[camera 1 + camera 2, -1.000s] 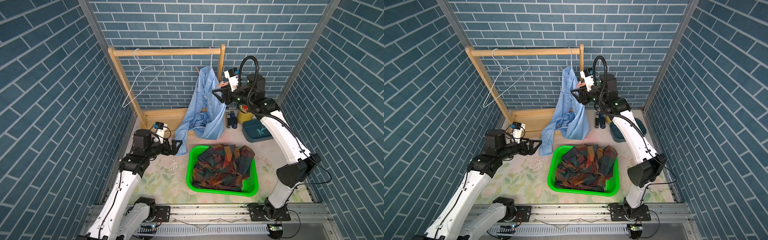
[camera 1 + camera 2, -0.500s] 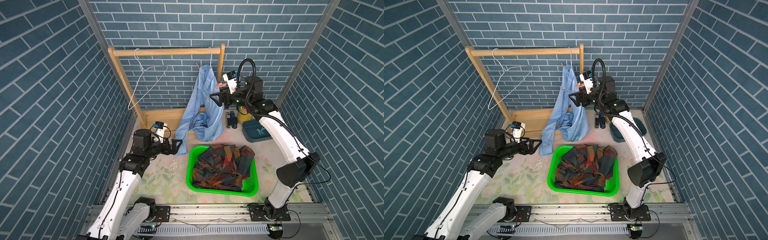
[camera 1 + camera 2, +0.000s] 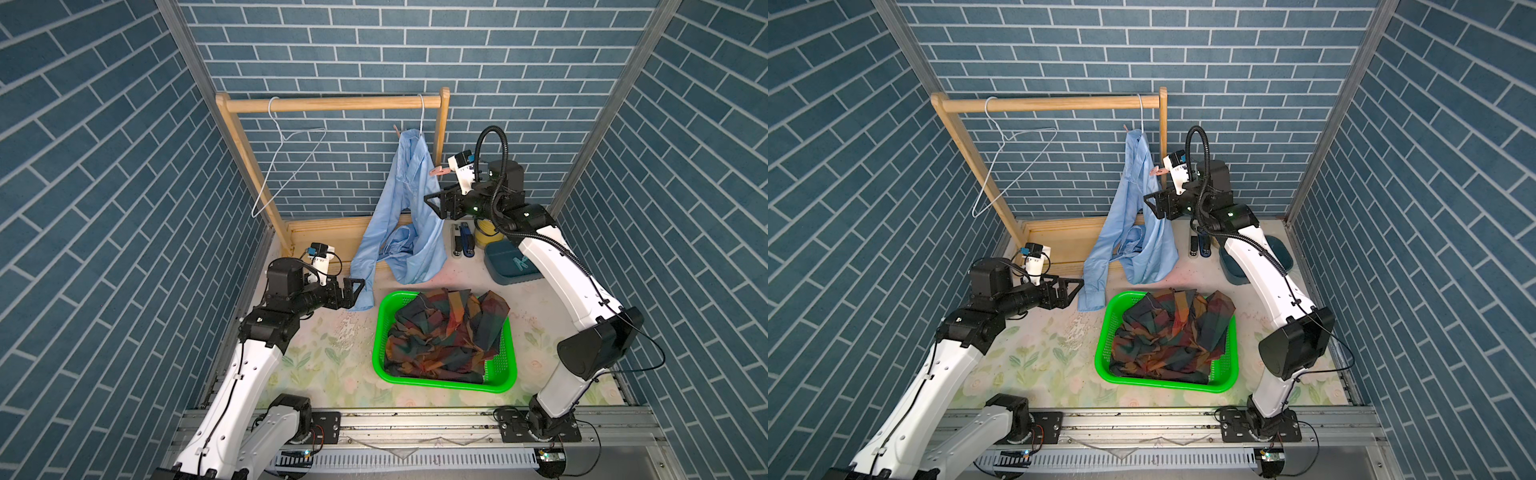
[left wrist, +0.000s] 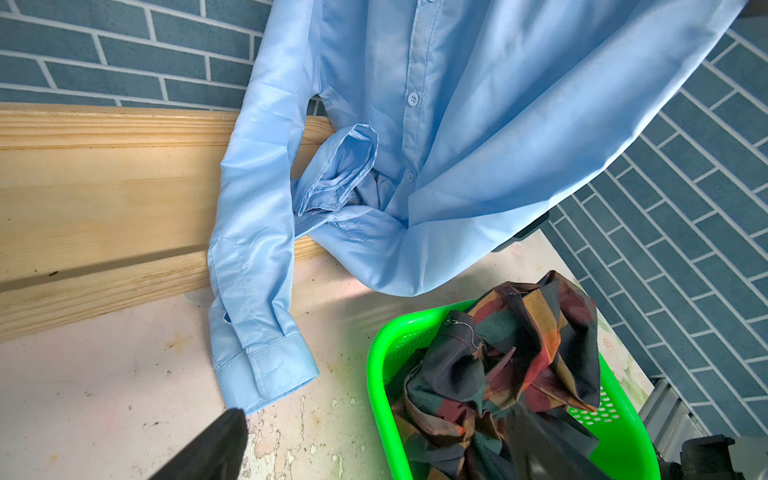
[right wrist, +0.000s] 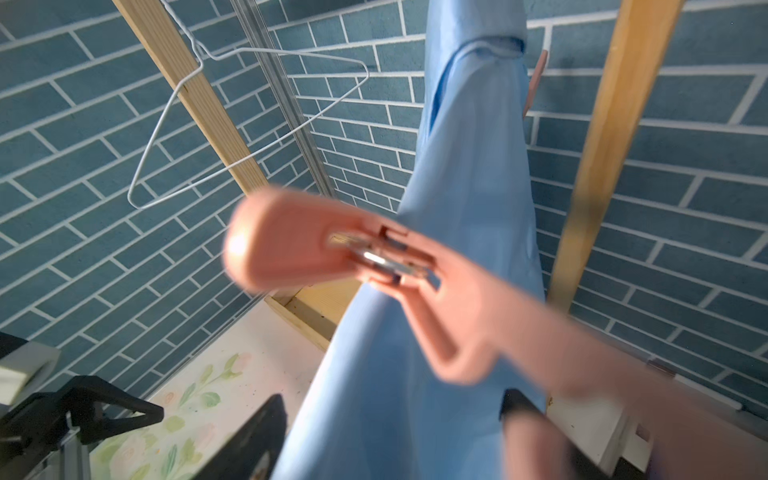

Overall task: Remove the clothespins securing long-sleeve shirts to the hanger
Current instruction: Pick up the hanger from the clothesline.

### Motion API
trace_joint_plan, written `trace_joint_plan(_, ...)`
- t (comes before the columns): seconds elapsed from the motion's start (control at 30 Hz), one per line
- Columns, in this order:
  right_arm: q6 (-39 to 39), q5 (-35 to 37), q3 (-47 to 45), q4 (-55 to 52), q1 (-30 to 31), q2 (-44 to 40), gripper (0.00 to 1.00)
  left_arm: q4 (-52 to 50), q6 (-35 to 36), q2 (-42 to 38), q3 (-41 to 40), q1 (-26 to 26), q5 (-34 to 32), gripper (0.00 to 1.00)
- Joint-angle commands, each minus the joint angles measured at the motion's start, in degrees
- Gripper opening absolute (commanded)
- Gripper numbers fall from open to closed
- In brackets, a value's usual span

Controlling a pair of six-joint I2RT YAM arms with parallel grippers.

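The right end effector (image 3: pixel 432 205) is spread and empty. The salmon clothespin (image 3: pixel 437 170) sits just above it, apparently clipping the pale blue shirt (image 3: pixel 409 232) so it cannot slide off the hanger (image 3: pixel 421 112). The left end effector (image 3: pixel 358 293) is spread too, with that shirt just beside it.

Salmon clothespin (image 5: pixel 299 249) blurred in right wrist view, pale blue shirt (image 4: pixel 478 124) cut off in left wrist view

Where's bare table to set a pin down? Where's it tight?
Widest: floral mat between the left arm and the green basket. Narrower strips: basket to front rail, basket to right arm. Tight: back right corner, with teal tray, yellow container and dark tools by the right arm; blue shirt's cuff rests on the table at the back left.
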Motion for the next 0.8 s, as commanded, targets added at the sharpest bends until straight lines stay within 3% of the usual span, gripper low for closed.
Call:
trace_joint_plan(0.0,0.08,2.7,-2.0,0.54,-0.17,-4.8,0.65,0.47,0.41,-0.35,-0.6,-0.24,-0.41,1.0)
trace_joint_plan(0.17,0.47,3.48,-4.08,0.52,-0.18,-6.77,0.48,0.82,0.17,-0.33,-0.51,-0.24,-0.19,1.0)
trace_joint_plan(0.43,0.59,4.73,-2.78,-0.17,-0.21,-5.29,0.43,0.3,0.19,-0.88,-0.42,-0.24,-0.18,1.0)
trace_joint_plan(0.77,1.22,4.38,0.1,-1.75,-0.22,-3.12,0.25,-0.55,0.34,-1.76,0.09,-0.24,-0.18,1.0)
